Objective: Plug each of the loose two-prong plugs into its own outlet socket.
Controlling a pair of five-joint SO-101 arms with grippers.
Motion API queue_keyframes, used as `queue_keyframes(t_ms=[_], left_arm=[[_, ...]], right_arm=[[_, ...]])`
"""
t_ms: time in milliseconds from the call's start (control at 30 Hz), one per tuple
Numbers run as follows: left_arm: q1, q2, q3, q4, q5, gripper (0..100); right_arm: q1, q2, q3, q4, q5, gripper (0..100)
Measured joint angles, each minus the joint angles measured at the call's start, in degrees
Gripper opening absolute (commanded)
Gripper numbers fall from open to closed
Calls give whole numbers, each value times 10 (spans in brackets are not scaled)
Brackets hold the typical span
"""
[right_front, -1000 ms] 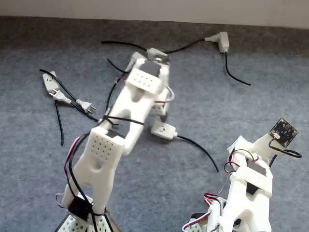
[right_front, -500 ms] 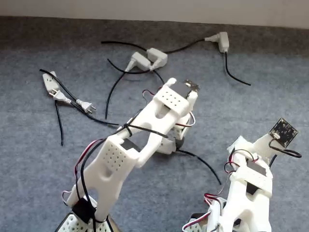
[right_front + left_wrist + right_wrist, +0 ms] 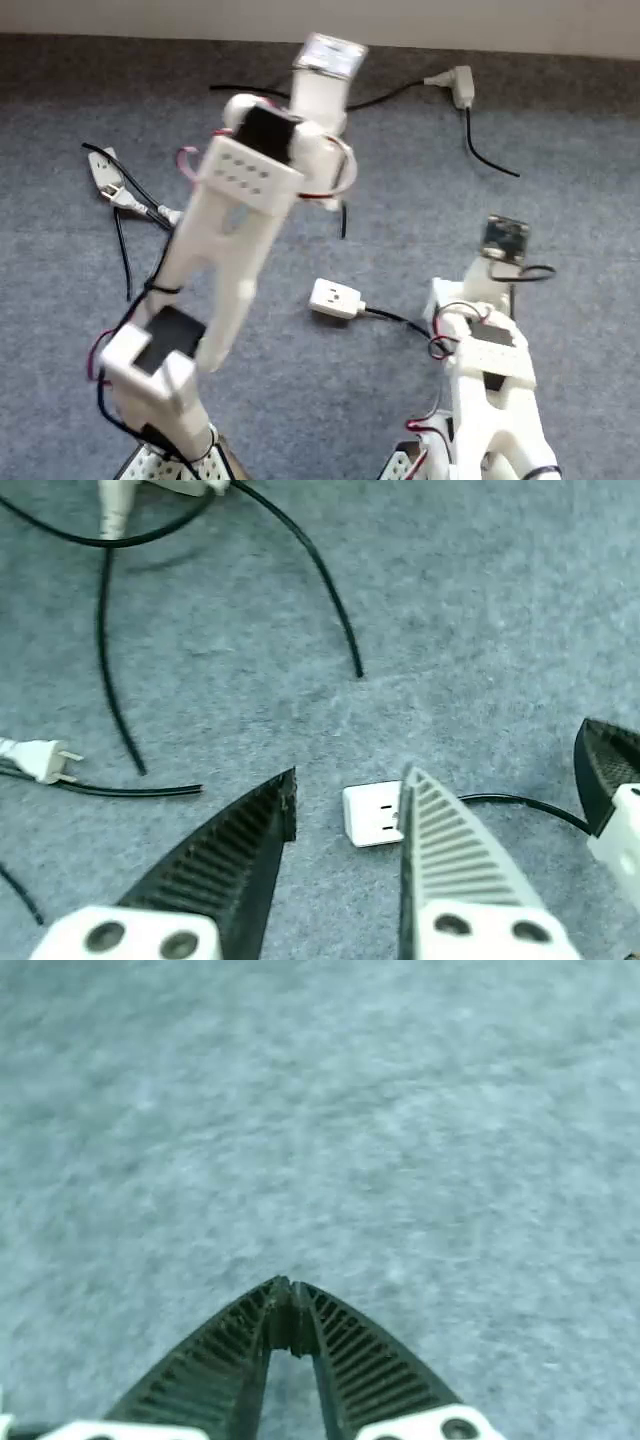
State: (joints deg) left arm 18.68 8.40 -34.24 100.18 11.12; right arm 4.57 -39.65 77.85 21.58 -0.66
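Observation:
A white outlet socket (image 3: 335,298) with a black cord lies on the grey carpet mid-table. In the left wrist view the same socket (image 3: 370,815) lies far below my open left gripper (image 3: 350,780), partly behind one finger (image 3: 450,860). A loose white two-prong plug (image 3: 40,758) lies off to the side, and another white plug body (image 3: 112,505) with black cord lies farther away. My left arm (image 3: 240,200) is raised high over the carpet. My right gripper (image 3: 291,1312) is shut on nothing above bare carpet.
More white plugs on black cords lie at the far left (image 3: 115,185), and a plugged pair lies at the back right (image 3: 458,85). The right arm (image 3: 485,350) stands at the front right. A loose cord end (image 3: 340,620) crosses the carpet.
My left arm has lifted high off the carpet and now hides the plug pair at the back. The socket lies a little nearer the front. The right arm has turned slightly left.

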Motion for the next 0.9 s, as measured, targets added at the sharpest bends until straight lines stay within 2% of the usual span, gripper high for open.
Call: queue_keyframes(t_ms=[167, 333, 467, 600, 800, 900], left_arm=[[-91, -171, 120, 2, 0, 67], [-178, -316, 289, -33, 0, 67], [-241, -409, 477, -140, -4, 67], [-293, -482, 671, -276, -3, 81], [-306, -549, 854, -406, -3, 252], [-307, -566, 901, -451, -3, 293]], right_arm=[[-73, 0, -64, 127, 30, 172], [-142, 0, -207, 297, 80, 189], [-223, 0, -270, 391, 141, 190], [-306, 0, -278, 433, 153, 191], [-396, 16, -279, 437, 175, 192], [-416, 76, -300, 426, 185, 192]])
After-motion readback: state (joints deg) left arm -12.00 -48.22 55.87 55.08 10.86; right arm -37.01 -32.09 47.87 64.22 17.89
